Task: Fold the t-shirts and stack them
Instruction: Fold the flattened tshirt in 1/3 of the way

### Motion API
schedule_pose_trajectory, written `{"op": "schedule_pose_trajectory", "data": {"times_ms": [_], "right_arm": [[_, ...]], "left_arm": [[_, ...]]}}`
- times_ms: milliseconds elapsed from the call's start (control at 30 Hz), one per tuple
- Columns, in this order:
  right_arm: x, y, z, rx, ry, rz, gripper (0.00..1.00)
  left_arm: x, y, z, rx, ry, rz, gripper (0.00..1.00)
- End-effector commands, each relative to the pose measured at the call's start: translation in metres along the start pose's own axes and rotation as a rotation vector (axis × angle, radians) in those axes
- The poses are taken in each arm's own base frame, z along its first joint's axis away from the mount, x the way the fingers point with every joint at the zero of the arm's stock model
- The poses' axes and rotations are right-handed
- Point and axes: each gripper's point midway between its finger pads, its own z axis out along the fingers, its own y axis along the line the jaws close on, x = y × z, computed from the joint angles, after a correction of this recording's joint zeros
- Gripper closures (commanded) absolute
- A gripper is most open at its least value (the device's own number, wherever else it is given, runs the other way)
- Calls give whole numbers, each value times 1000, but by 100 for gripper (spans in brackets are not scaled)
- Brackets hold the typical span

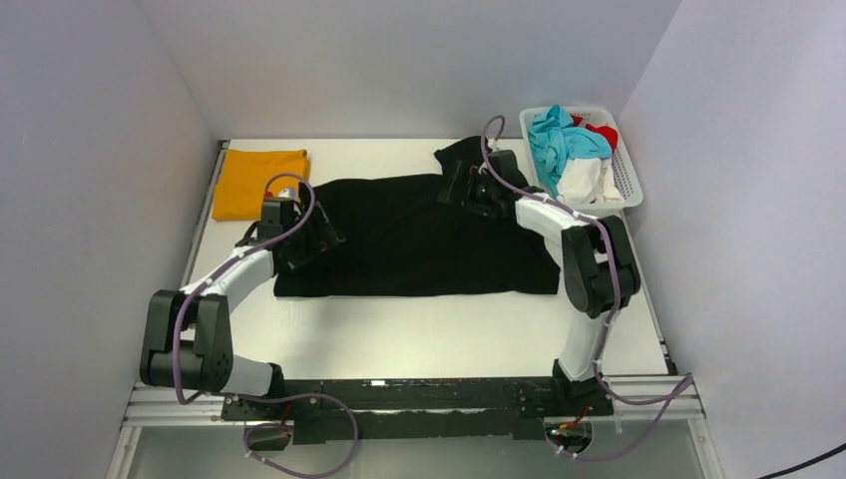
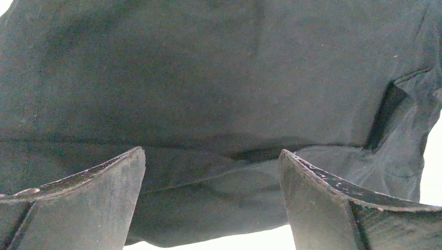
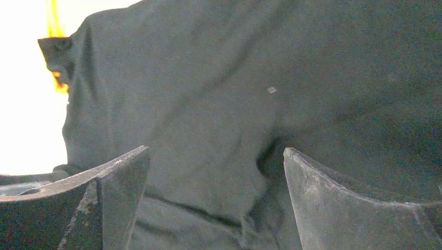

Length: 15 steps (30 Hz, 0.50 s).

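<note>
Two arms are bending inward from their bases at the near edge of the table, elbows raised and wrists tipped down onto the cloth. The left gripper is hovering over the left end of the black t-shirt. Its wrist camera is showing the left gripper with its fingers spread wide, only dark cloth between them. The right gripper is reaching to the shirt's far right corner, where a flap is sticking out toward the far wall. It too is standing wide apart, clasping nothing. The black shirt is lying flat mid-table, its long axis running left to right; which end is the collar I cannot tell. The orange-yellow t-shirt is lying folded at the far left, just beside the black one.
</note>
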Motion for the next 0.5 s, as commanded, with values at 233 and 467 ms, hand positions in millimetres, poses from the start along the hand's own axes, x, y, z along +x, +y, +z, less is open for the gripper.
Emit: {"op": "schedule_pose_trajectory", "data": {"times_ms": [233,467], "right_arm": [[60,-76,-62,296,24,-22,0],[104,-96,-72,298,73,29,0]], "left_arm": [[-15,-27,39,112,34,7,1],[26,17,49,-22,121,2,0]]}}
